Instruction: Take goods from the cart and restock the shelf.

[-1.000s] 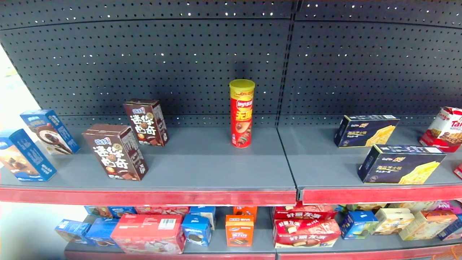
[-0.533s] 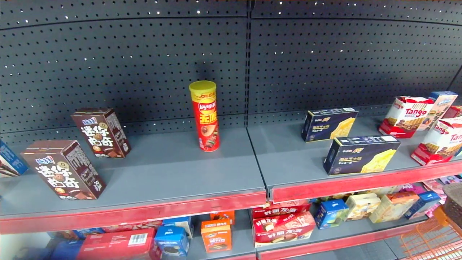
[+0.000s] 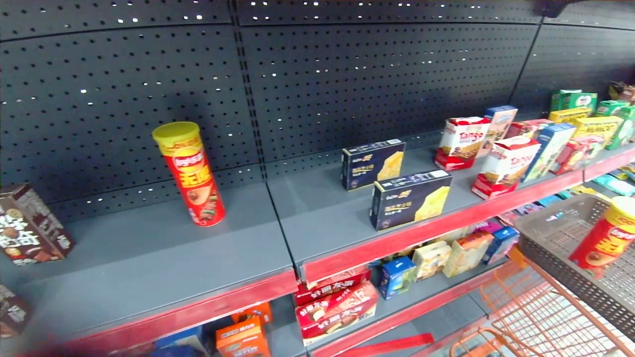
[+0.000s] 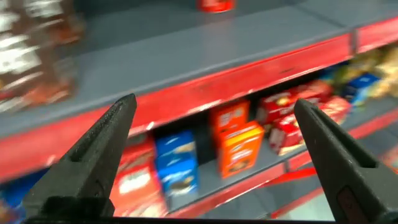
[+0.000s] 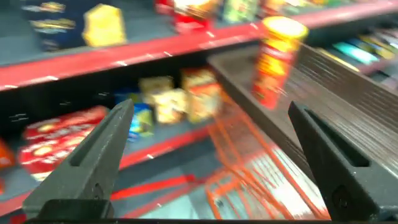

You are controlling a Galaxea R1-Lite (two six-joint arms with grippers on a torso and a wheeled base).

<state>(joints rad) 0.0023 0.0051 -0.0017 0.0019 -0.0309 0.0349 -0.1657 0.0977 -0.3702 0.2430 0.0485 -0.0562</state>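
Two chip cans in the head view. One chip can [image 3: 189,174] stands on the upper shelf [image 3: 149,263] near the back panel, long axis vertical, yellow lid up. The second can [image 3: 603,234] stands lid up in the grey basket [image 3: 550,233] on the orange cart [image 3: 531,307], to the right of the shelf. Also on the upper shelf: two dark blue boxes [image 3: 409,199], one behind the other, two red-and-white boxes [image 3: 503,166] farther right, and two brown boxes [image 3: 30,225] at the left edge, the nearer one cut off.

Left wrist view: left gripper [image 4: 214,106], jaws wide apart, nothing between them, level with the shelf's red front edge. Past it are the red base of the shelf can and, on the lower shelf, two orange boxes [image 4: 236,142] and a blue box [image 4: 177,168].

Right wrist view: right gripper [image 5: 211,111], jaws wide apart, holding nothing. Beyond it, the basket can is seen from the side, upright against the basket wall, with the orange cart wire below.
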